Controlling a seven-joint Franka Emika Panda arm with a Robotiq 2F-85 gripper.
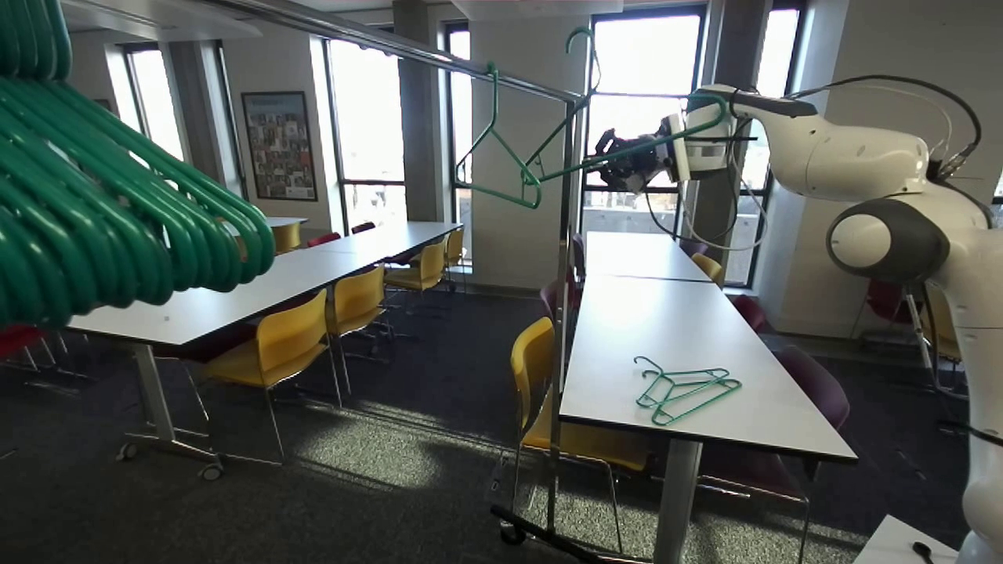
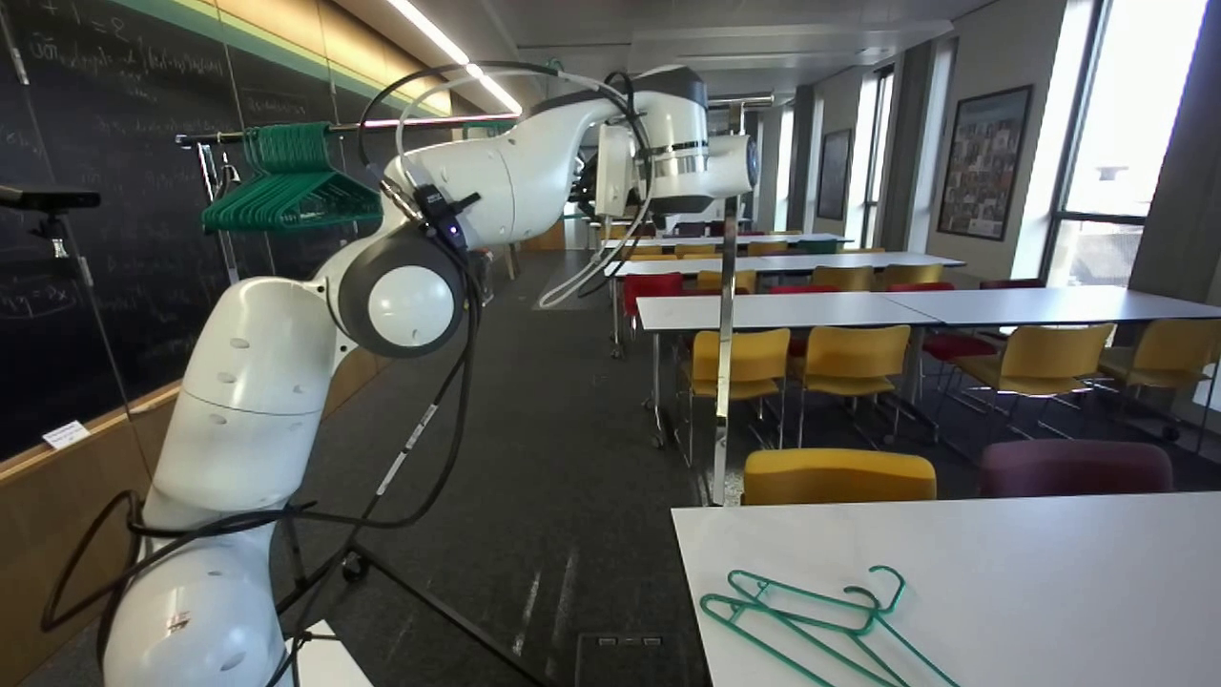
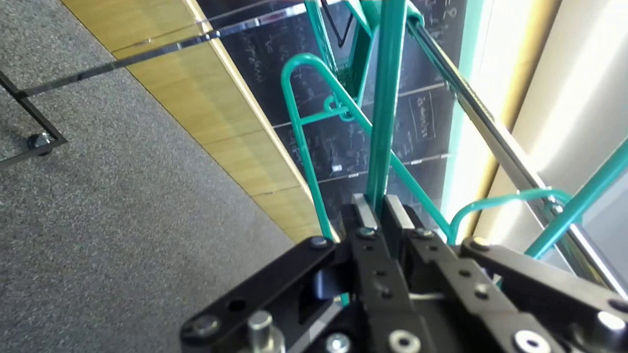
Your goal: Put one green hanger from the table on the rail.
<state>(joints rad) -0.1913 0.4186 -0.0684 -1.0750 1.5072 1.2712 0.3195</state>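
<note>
My gripper [image 3: 380,211] is shut on the long lower bar of a green hanger [image 3: 385,108]. In an exterior view my gripper [image 1: 593,160] is beside the end of the rail [image 1: 431,57], and the held hanger's hook [image 1: 580,32] stands above rail height, opening downward. Whether that hook touches the rail [image 3: 490,122] I cannot tell. Another green hanger [image 1: 495,98] hangs on the rail close by, its arm [image 3: 412,184] beside my fingers in the wrist view. More green hangers [image 1: 697,406] lie overlapping on the white table [image 1: 627,329]. In an exterior view the arm hides my gripper.
A dense bundle of green hangers [image 2: 291,196] hangs at the rail's far end, large and close in an exterior view [image 1: 117,219]. The rack's slim post [image 1: 565,235] rises between my gripper and the hanging hanger's side. Yellow chairs [image 1: 535,352] stand around the tables.
</note>
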